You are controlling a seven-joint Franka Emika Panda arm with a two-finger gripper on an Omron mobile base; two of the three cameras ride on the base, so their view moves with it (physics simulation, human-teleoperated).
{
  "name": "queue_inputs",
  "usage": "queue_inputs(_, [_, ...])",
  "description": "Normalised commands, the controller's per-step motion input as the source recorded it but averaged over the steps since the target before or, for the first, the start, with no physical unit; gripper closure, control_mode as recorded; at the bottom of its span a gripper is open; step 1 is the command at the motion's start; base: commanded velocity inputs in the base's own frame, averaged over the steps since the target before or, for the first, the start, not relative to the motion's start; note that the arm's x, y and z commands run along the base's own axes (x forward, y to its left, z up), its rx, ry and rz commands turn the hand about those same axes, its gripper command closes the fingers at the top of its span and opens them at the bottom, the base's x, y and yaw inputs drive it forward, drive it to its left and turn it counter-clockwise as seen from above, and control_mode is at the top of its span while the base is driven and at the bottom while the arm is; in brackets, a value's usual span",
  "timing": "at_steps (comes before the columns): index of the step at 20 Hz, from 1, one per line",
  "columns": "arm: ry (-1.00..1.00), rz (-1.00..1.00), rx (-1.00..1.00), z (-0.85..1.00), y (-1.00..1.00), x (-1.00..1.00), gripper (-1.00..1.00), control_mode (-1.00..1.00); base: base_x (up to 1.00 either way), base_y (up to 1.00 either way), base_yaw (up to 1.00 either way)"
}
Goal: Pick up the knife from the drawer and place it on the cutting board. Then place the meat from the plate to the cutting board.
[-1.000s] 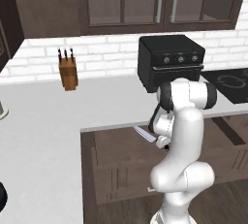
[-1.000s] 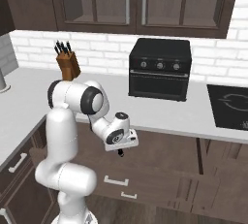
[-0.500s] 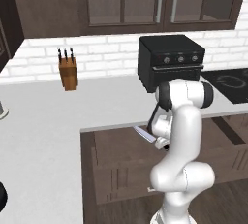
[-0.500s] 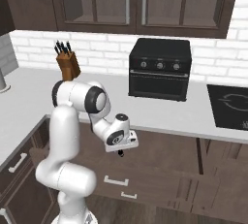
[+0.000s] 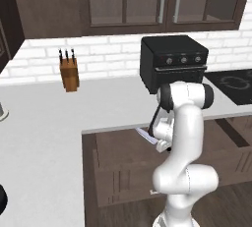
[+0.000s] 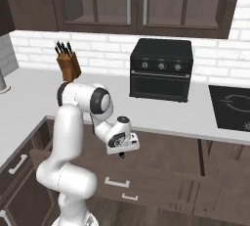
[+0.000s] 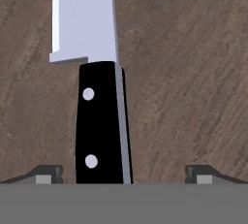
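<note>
Two wide-spread fingertips (image 7: 48, 173) of my claw (image 7: 123, 174) are straddling the knife (image 7: 99, 116) handle; sitting off-centre, closing may twist it.

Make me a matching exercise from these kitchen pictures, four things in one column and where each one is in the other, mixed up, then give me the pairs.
Things:
1. knife
2. knife block
3. black oven
4. gripper

Places or states:
A. on the counter by the brick wall, left of the oven
B. lying on the wooden drawer bottom, handle toward the camera
C. open, one fingertip on each side of the black handle
D. on the counter under the glass-door cabinets, left of the stovetop

Pairs: 1-B, 2-A, 3-D, 4-C
</note>
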Motion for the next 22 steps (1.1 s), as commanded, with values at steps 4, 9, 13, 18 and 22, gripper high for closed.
queue_inputs(4, [0.0,0.0,0.0,-0.25,0.13,0.0,-1.0,-1.0,0.0,0.0,0.0])
queue_inputs(9, [0.02,0.0,0.0,-0.33,0.23,0.0,1.0,-1.0,0.0,0.0,0.0])
queue_inputs(13, [0.02,0.01,0.0,-0.47,0.09,-0.05,1.0,-1.0,0.0,0.0,0.0])
queue_inputs(18, [0.01,0.03,0.0,-0.48,0.0,-0.09,1.0,-1.0,0.0,0.0,0.0])
queue_inputs(22, [0.0,0.05,0.0,-0.45,0.0,-0.08,1.0,-1.0,0.0,0.0,0.0])
